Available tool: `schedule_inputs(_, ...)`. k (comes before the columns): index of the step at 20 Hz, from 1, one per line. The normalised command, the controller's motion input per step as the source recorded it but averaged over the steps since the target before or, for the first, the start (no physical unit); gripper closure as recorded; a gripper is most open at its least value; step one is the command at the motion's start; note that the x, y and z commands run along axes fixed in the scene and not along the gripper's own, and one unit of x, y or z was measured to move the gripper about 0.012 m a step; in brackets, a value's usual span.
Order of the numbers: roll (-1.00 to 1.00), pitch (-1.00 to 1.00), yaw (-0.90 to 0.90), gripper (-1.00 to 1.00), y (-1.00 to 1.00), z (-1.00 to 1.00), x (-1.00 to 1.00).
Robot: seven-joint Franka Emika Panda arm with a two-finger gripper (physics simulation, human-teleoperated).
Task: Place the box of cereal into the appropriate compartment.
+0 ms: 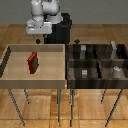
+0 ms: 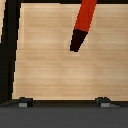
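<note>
Standing upright in tray [image 1: 10, 65]: cereal box [image 1: 33, 63], long axis vertical.

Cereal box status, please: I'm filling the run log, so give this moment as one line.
cereal box: upright in light tray | tool: above tray's far edge, holds nothing | dark compartment bin: no cereal box inside

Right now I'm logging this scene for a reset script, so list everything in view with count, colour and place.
box of cereal: one, red, upright in the light wooden tray.
light wooden tray: one, pale wood, on the exterior view's left.
dark compartment bin: one, dark brown, divided into sections, on the exterior view's right.
small grey items: several, grey, inside the bin's compartments.
floor: wood-patterned, all around.
arm: one, white and black, behind the tray.
gripper: one, above the tray's far edge; open or shut unclear.
</note>
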Motion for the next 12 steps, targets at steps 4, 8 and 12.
schedule_inputs(4,0.0,0.0,0.0,-1.0,0.0,0.5,0.33)
schedule_inputs(8,0.0,0.0,0.0,-1.0,0.0,0.0,1.0)
schedule_inputs(12,0.0,0.0,0.0,-1.0,0.0,0.0,1.0)
